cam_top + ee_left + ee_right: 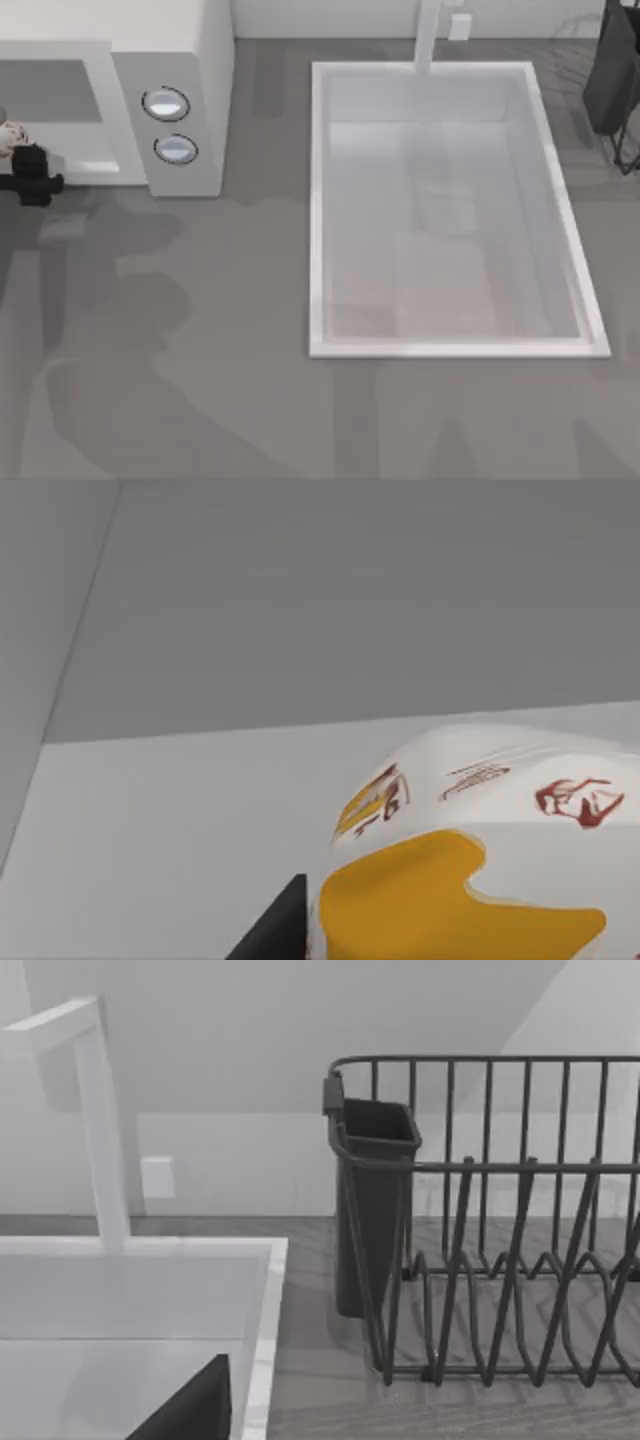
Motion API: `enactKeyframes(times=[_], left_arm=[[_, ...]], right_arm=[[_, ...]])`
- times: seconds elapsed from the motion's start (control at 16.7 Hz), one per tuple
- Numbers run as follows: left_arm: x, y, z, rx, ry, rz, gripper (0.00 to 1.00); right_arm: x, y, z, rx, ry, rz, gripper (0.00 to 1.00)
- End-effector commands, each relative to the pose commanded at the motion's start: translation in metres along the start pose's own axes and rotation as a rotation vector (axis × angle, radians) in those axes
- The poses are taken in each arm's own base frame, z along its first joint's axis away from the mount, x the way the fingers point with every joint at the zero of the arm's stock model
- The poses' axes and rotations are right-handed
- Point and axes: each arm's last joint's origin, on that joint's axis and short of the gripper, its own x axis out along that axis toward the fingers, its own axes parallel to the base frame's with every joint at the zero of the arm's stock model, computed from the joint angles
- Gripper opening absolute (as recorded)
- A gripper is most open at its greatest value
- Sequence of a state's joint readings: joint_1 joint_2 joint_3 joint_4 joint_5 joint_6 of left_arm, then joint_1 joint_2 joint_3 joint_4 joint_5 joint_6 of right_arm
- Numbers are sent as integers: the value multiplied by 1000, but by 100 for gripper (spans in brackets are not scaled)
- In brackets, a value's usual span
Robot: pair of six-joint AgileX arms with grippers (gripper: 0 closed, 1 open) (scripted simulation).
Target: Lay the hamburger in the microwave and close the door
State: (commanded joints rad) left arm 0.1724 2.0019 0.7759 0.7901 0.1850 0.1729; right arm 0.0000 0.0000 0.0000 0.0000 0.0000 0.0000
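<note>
Top view: left pincer (22, 172) at the microwave (185, 60) cavity's mouth, seemingly gripping the hamburger (12, 135); open table (200, 350) lies beside the sink (320, 200).

Microwave (180, 90) stands left of sink (450, 350); rack (500, 1260) apparently right.

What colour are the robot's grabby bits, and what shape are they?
They are black. The left gripper at the top view's left edge, by the microwave, looks like a small, blocky black clamp. The left wrist view shows one flat, dark finger with straight edges beside the hamburger. The right wrist view shows a similar dark, slanted finger over the sink. No cables or markings are visible.
</note>
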Motion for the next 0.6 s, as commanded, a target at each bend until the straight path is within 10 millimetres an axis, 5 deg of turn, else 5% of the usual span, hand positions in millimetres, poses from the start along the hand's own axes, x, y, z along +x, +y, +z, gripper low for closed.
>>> enactKeyframes(times=[0.6], left_arm=[[0, -2, -4, -71, -80, -6, 0]], right_arm=[[0, 0, 0, 0, 0, 0, 100]])
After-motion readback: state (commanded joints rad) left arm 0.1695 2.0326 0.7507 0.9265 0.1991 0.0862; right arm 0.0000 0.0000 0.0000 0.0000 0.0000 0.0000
